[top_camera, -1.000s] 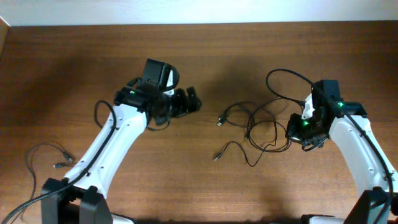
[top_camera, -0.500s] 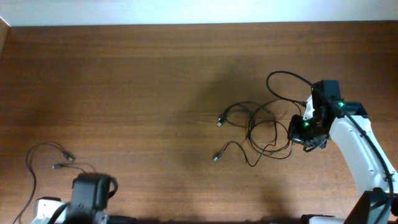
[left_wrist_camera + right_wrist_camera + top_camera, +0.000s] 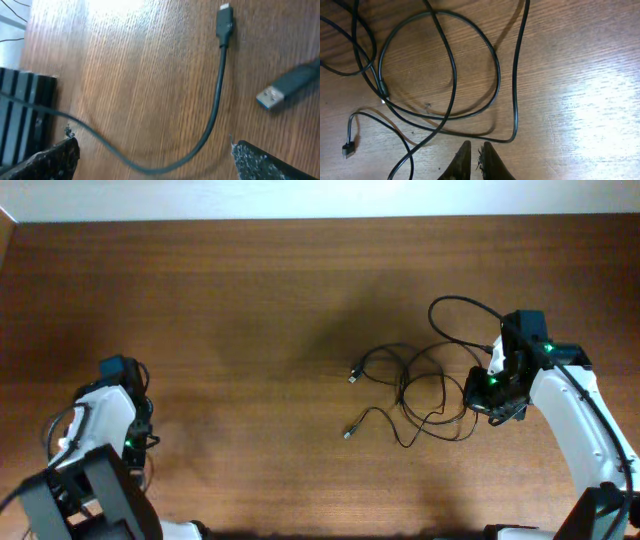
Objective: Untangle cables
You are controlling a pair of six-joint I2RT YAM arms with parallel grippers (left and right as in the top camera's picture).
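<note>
Cables (image 3: 403, 388) lie in loose, overlapping loops right of the table's (image 3: 250, 300) middle, just inward of the right gripper (image 3: 476, 148). Its fingers are pressed together on nothing, the nearest bend just beside the tips. The left gripper (image 3: 150, 160) is spread wide and hangs well apart, over a lone cord (image 3: 218, 92) — so the right arm looks better placed.

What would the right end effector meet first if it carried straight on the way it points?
Most likely the black cable where it bends just ahead of the shut right end effector. Its height above the table is unclear, so it might touch wood first.
</note>
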